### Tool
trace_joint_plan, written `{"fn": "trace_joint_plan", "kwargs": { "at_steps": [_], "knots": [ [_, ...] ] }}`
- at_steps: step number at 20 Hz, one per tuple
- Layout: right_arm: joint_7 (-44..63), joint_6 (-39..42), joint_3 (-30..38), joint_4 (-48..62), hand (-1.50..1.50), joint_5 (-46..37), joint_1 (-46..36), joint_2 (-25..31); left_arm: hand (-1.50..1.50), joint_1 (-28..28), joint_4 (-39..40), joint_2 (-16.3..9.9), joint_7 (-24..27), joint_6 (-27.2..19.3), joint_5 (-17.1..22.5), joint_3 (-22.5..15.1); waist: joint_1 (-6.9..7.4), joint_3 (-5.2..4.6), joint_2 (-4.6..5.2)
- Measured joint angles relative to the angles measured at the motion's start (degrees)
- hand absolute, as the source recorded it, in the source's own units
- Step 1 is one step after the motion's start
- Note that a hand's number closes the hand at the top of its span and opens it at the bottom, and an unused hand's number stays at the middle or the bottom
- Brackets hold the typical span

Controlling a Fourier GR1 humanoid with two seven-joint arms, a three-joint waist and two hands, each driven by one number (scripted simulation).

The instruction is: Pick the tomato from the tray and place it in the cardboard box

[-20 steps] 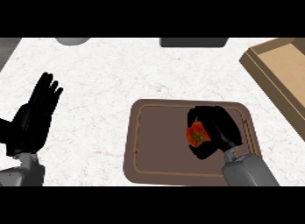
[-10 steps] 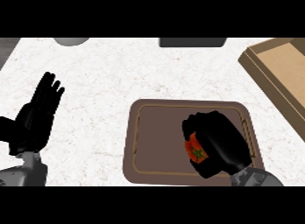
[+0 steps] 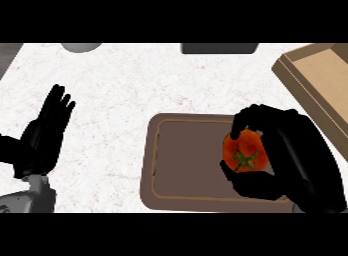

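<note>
— Start at the left. What's that robot hand (image 3: 45,135) doing?

— Nothing. The left robot hand rests open over the counter (image 3: 147,85), fingers straight and pointing up, well apart from everything else.

— And past it?

— The tray (image 3: 183,160), brown, with a raised rim, lying flat on the counter. Its left half is bare.

— So where's the tomato (image 3: 245,152)?

— Over the tray's right side, inside the right robot hand (image 3: 288,160). The fingers curl over its top and the thumb comes in underneath, so it's gripped from both sides. The red skin and green stem face left, out of the open side of the grip.

— Is it lifted yet?

— Yes. From this steep angle it could seem to be resting on the tray, but it's clear of it.

— And the box (image 3: 326,90)?

— Further right, at the counter's edge, open, running at a slant. Its near wall stands just beside the tray's right rim.

— What could go wrong?

— I'd guess two things. The tomato is round and smooth, and it's bare on the left side, so a quick swing right could roll it out of the grip. And the box wall is in the way: carry it too low and the hand or tomato knocks the cardboard and shoves the box.
</note>
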State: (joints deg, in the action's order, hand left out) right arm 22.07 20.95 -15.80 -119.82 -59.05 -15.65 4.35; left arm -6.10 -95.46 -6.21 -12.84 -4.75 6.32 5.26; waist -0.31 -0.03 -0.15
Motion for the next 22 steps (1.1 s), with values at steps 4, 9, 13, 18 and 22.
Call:
{"fn": "trace_joint_plan", "kwargs": {
  "at_steps": [4, 9, 13, 18, 22],
  "knots": [
    [3.38, 0.23, 7.64, -1.36, 1.50, 0.81, -3.93, 0.24, 0.00, 0.38, -0.96, 0.34, -0.36, -0.31, -0.35, -0.45, 0.18, 0.01, 0.05],
    [3.31, 0.30, 18.41, 3.04, 1.50, 4.69, -9.01, 3.22, 0.00, -0.01, -0.63, -0.05, -0.55, 0.17, 0.06, 0.04, 0.37, 0.01, 0.13],
    [1.72, 1.75, 26.08, 8.86, 1.50, 8.38, -12.81, 8.11, 0.00, -0.08, -0.47, -0.26, -0.65, 0.43, 0.31, 0.42, 0.46, 0.03, 0.17],
    [-4.37, -3.50, 31.99, 19.40, 1.50, 8.44, -14.81, 13.66, 0.00, -0.29, 0.65, 0.02, 0.29, 0.58, 0.02, 0.34, 0.63, 0.06, 0.30],
    [-10.14, -9.46, 33.85, 30.07, 1.50, 5.82, -16.49, 17.97, 0.00, -0.94, 1.61, 0.92, 0.92, -0.14, -0.75, -0.29, 0.84, 0.05, 0.37]
  ]
}}
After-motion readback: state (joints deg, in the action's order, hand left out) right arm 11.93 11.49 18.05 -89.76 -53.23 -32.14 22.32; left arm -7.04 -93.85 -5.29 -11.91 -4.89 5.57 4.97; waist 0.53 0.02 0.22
